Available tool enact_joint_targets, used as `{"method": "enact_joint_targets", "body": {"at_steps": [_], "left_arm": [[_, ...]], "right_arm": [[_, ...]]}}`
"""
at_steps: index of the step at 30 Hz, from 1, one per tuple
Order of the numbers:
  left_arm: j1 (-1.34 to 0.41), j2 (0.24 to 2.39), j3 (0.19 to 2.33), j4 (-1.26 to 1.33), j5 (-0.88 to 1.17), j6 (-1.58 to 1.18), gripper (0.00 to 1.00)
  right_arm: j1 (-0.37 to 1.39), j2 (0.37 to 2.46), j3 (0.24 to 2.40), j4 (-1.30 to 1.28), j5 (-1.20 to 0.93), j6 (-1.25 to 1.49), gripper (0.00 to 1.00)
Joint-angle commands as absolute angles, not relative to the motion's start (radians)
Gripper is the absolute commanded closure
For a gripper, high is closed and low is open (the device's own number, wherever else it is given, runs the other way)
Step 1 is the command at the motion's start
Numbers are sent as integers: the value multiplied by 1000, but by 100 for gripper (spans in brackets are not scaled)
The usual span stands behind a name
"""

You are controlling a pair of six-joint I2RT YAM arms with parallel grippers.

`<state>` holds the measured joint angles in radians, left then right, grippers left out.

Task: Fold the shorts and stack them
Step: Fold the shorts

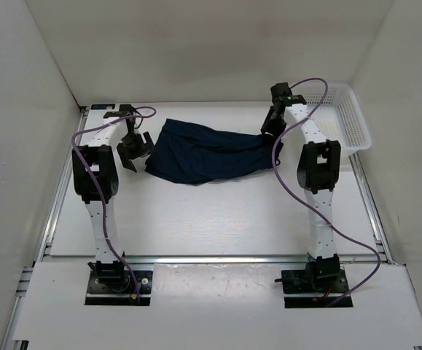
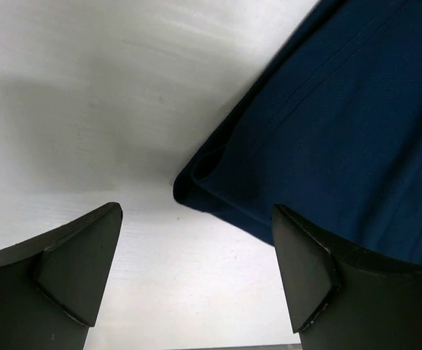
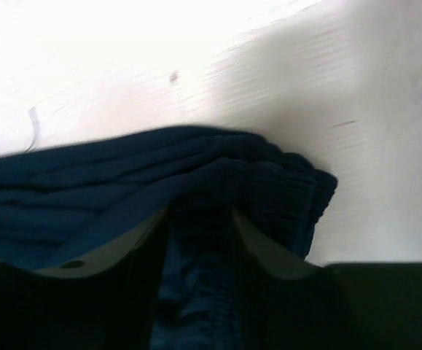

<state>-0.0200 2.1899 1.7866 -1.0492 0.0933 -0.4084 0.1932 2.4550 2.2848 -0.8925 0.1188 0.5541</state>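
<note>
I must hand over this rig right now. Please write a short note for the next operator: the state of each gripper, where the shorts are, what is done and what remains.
Left gripper: open, holding nothing, close to the left corner of the shorts.
Right gripper: opening at the gathered waistband at the right end of the shorts.
Shorts: lying rumpled across the far middle of the table, outside the white basket in the far right corner.
Done: the right end is being released; no fold is made.
Remaining: grasp both ends, fold, then stack.

L tool [image 2: 196,211] jaws spread wide; shorts [image 2: 342,124] corner near one finger, poss. touching.
</note>
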Motion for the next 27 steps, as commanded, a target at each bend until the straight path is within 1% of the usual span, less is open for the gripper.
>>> {"method": "enact_joint_targets", "body": {"at_steps": [1,2,5,6,8,9,10,11,12,13,14,15,16,17,18,21,27], "left_arm": [[-29,2161,1789,-1003,114,-419,5],[-38,2161,1789,-1003,114,-419,5],[-49,2151,1766,-983,114,-440,5],[-49,2151,1766,-983,124,-440,2],[-58,2151,1756,-983,124,-440,1],[-58,2151,1746,-983,124,-452,1],[-58,2160,1746,-983,124,-453,1],[-58,2160,1735,-983,124,-463,1],[-58,2170,1724,-983,135,-463,2],[-58,2183,1724,-983,135,-463,4],[-67,2183,1712,-983,135,-463,10],[-67,2192,1712,-983,144,-472,19],[-67,2192,1703,-974,144,-472,34],[-67,2192,1703,-974,144,-483,54],[-67,2192,1692,-974,135,-495,89],[-67,2137,1680,-974,97,-528,90],[-3,1996,1586,-954,69,-551,90]], "right_arm": [[204,2320,2275,-839,49,564,54],[204,2284,2260,-830,31,565,46],[224,2211,2220,-818,5,565,34],[233,2188,2200,-808,5,565,27],[233,2114,2104,-799,5,565,26],[233,2085,2059,-786,5,574,25],[233,2022,2010,-763,5,574,21],[233,1987,1955,-747,5,586,21],[233,1952,1834,-730,-6,586,18],[224,1883,1771,-697,-15,601,18],[215,1850,1708,-680,-15,618,17],[215,1821,1592,-663,-32,627,17],[215,1774,1538,-647,-44,638,17],[204,1754,1490,-622,-70,638,16],[204,1731,1414,-608,-87,647,16],[204,1730,1326,-568,-159,672,16],[184,1764,1293,-450,-244,726,15]]}}
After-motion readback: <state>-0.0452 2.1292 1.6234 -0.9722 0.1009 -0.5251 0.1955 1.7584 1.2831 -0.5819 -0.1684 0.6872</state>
